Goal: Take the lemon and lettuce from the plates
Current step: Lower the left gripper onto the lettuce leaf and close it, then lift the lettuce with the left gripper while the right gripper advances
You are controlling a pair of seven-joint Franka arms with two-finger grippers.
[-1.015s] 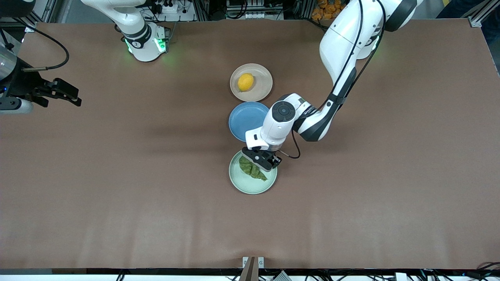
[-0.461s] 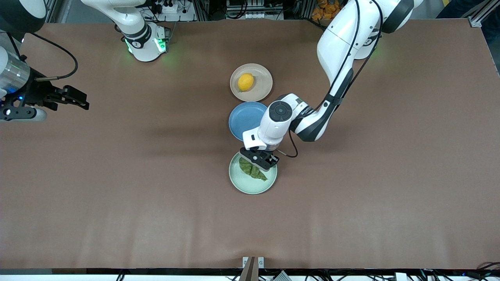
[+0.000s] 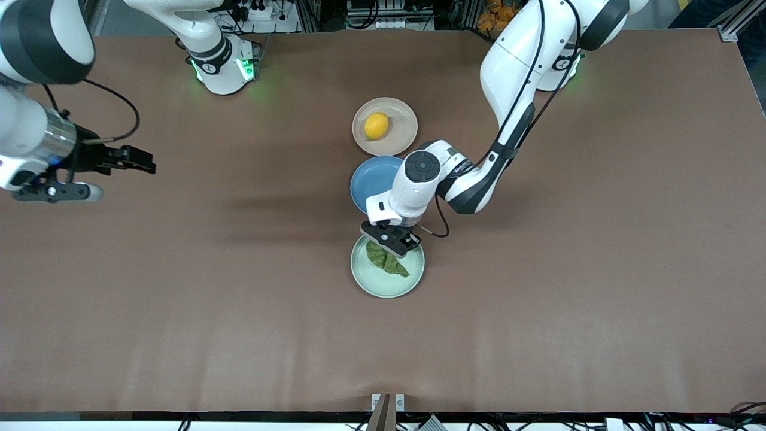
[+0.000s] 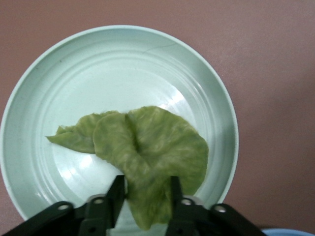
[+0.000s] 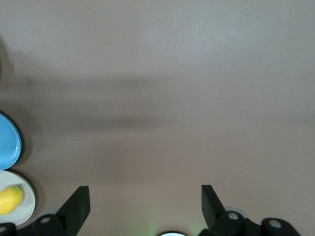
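Observation:
The lettuce [image 3: 386, 258] lies on the mint green plate [image 3: 371, 281], nearest the front camera. My left gripper [image 3: 389, 238] is down at the plate's edge. In the left wrist view its jaws [image 4: 146, 189] are drawn in on the leaf's broad end [image 4: 152, 152], and the leaf still rests on the plate [image 4: 44, 78]. The lemon [image 3: 376, 126] sits on the beige-pink plate [image 3: 401, 129], nearest the robot bases. My right gripper [image 3: 146, 168] is open and empty over bare table toward the right arm's end. Its wrist view [image 5: 145, 196] shows the lemon [image 5: 10, 199] at the edge.
An empty blue plate [image 3: 374, 179] lies between the two task plates, partly under my left wrist; it also shows in the right wrist view [image 5: 7, 140]. Brown table [image 3: 568, 269] spreads wide on all sides of the plate row.
My left gripper has shifted slightly toward the right arm's end over the mint plate; the lettuce has not moved. My right arm has moved in toward the table's middle.

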